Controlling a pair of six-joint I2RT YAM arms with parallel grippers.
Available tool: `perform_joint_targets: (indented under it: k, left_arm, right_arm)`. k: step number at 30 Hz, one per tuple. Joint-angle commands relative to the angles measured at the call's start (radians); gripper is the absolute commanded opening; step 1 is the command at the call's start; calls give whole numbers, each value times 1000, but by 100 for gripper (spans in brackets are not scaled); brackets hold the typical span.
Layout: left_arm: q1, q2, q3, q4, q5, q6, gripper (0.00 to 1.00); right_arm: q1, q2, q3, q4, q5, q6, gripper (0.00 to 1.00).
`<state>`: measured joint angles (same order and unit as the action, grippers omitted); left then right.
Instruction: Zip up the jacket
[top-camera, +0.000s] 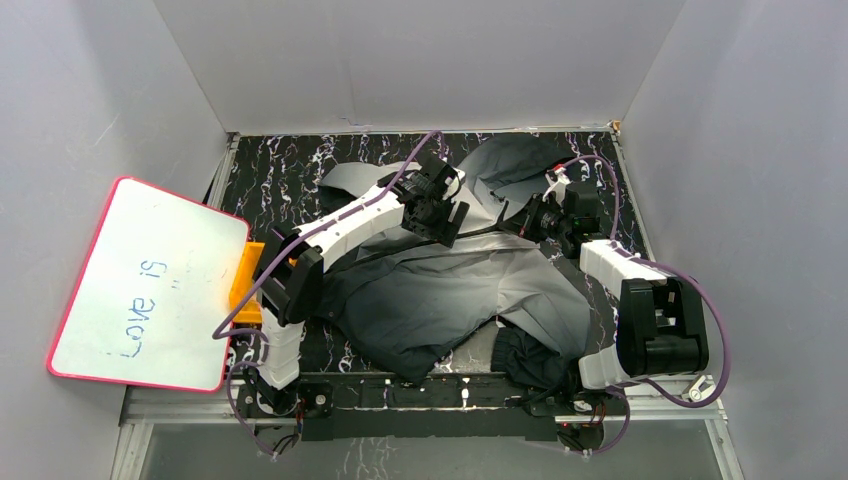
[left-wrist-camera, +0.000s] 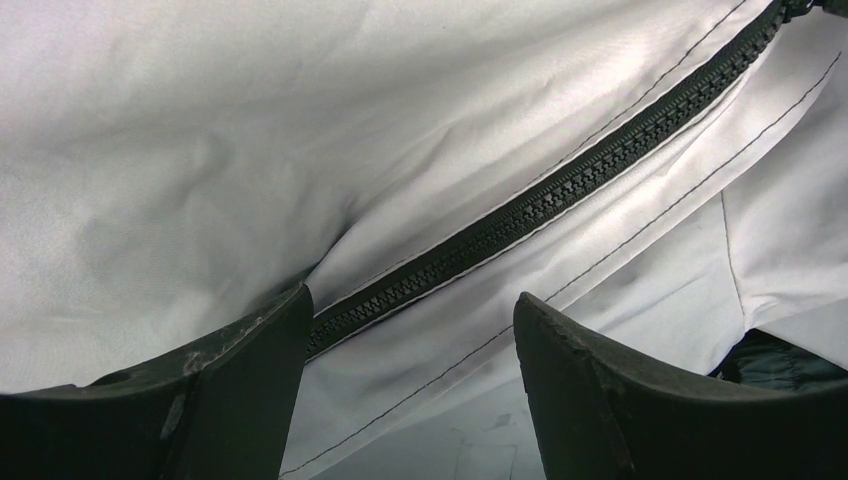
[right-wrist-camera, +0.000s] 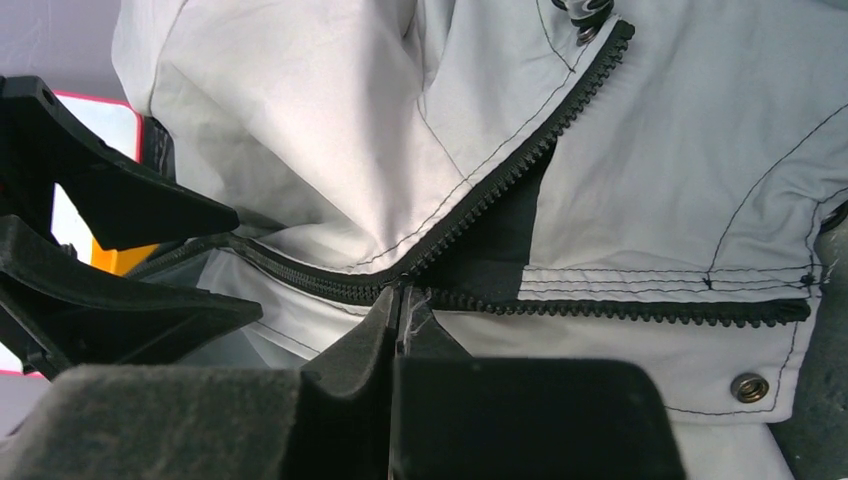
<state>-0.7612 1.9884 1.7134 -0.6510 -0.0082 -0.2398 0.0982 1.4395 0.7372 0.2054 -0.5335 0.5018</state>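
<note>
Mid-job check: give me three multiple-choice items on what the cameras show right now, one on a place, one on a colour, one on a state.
1. Where is the pink-rimmed white board?
A) past the left side of the black marbled table
B) at its right side
C) at its far edge

2. What colour are the zipper teeth of the soft grey hooded jacket?
A) red
B) black
C) yellow

3. How does the left gripper stand?
A) shut on a sleeve
B) out of view
C) open above the zipper

Answers:
1 A, the top view shows the board beyond the table's left side.
2 B, both wrist views show black teeth.
3 C, its fingers stand wide apart over the closed zipper line.
</note>
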Motion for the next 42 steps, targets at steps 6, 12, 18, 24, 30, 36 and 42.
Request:
perform_joint_targets:
  k: [6,12,18,24,30,36,42]
  left_arm:
    - [1,-4,33,-5,59,48,74]
    - [-16,21,77,33,91,156,77]
    - [-30,59,100,70,92,216,77]
    - [-41,41,67,123,156,235,44]
    - [-46,2,23,136,161,221,0]
    - [-47,-97,-87,136,113,176,0]
    - [-49,-194,-188,113,58,108,0]
  right_arm:
    - [-3,-50,11,18,-23,-7,0]
    - [-4,-129,-3,-27,-40,-6,0]
    - [-3,-196,-18,-58,-62,-2,0]
    - [-3,-229,-18,-95,-64,-14,0]
    - [-3,-240,10,-151,-4,-38,0]
    - [-3,-243,63,-277,191,-114,0]
    - [-3,-253,75,-344,397,-163,0]
